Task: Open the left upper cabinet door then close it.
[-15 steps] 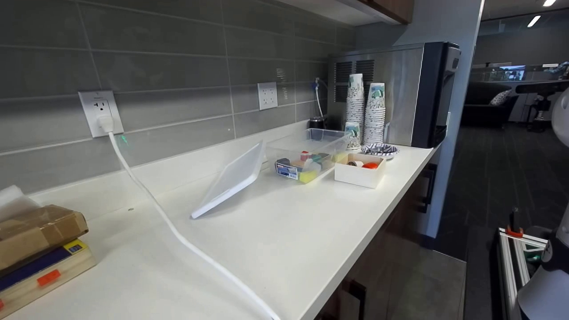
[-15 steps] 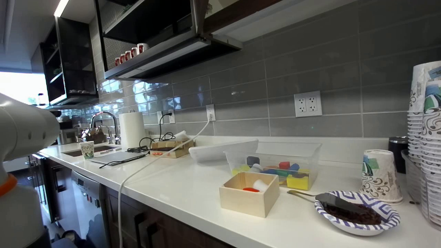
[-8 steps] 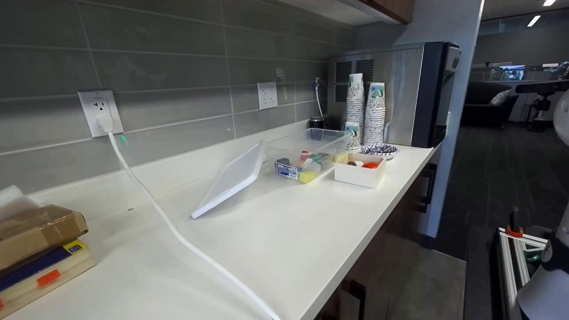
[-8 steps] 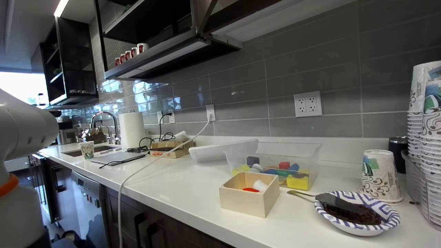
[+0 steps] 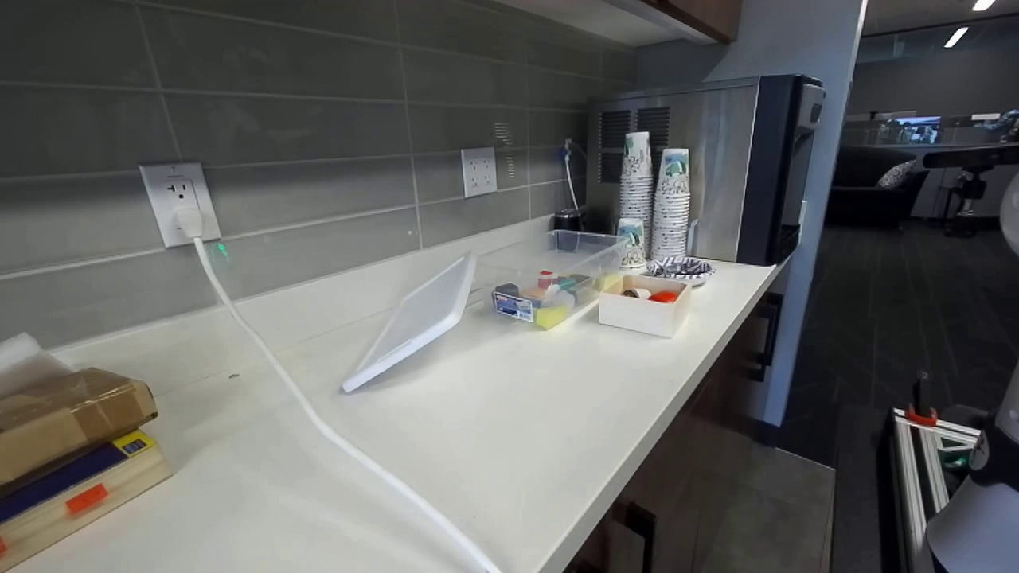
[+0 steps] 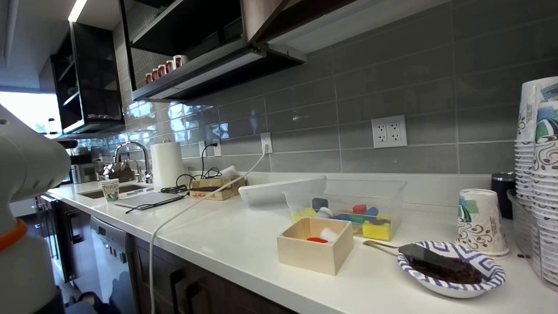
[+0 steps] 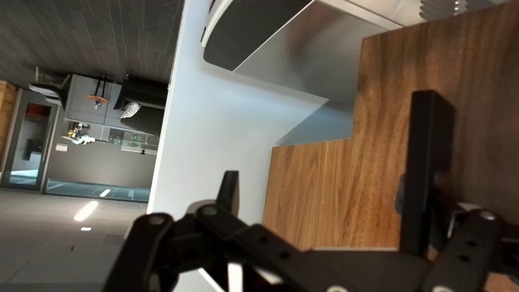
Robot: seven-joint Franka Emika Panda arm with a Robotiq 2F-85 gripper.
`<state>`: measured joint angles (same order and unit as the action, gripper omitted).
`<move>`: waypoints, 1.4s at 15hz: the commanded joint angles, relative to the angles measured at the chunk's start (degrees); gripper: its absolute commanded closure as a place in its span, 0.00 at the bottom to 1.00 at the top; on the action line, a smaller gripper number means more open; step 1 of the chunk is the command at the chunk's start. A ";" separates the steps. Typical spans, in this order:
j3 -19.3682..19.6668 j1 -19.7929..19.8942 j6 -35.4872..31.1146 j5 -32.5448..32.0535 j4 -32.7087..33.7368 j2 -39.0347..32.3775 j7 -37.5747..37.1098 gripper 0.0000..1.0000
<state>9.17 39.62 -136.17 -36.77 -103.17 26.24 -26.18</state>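
Note:
The upper cabinet's wooden door [image 6: 262, 17] shows at the top edge of an exterior view, partly open and angled out from the cabinet underside. In the wrist view a brown wooden door [image 7: 482, 73] carries a long black handle [image 7: 419, 162]. My gripper [image 7: 330, 180] is open in the wrist view. Its left finger stands apart in front of a pale wall. Its right finger is beside the handle and mostly hidden by it; contact cannot be told. The exterior views show only parts of the arm [image 6: 30, 165], not the gripper.
A neighbouring wooden panel [image 7: 312, 182] stands beside the door. Below, the white counter [image 6: 231, 244] holds a wooden box [image 6: 311, 257], a clear bin [image 6: 301, 200], stacked paper cups [image 6: 547, 174] and a patterned bowl [image 6: 457, 288]. A black open shelf [image 6: 196, 74] adjoins the cabinet.
In an exterior view the door's lower edge has swung right, towards the cabinet front, covering the bright interior seen earlier. The arm has shifted slightly outward in both exterior views.

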 commanded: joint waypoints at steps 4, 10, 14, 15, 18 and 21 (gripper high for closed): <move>0.23 -4.93 0.92 2.62 17.30 -10.20 -0.29 0.00; 1.00 -11.37 2.63 2.99 24.60 -12.87 1.08 0.00; 1.59 -15.12 6.22 5.54 24.68 -11.41 3.89 0.00; 1.58 -15.85 7.36 6.41 24.42 -10.71 4.80 0.00; 1.66 -17.16 12.42 8.99 23.94 -8.84 7.32 0.00; 2.18 -17.92 17.18 11.40 23.45 -6.83 9.37 0.00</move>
<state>10.13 23.42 -123.51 -28.26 -79.62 17.14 -19.80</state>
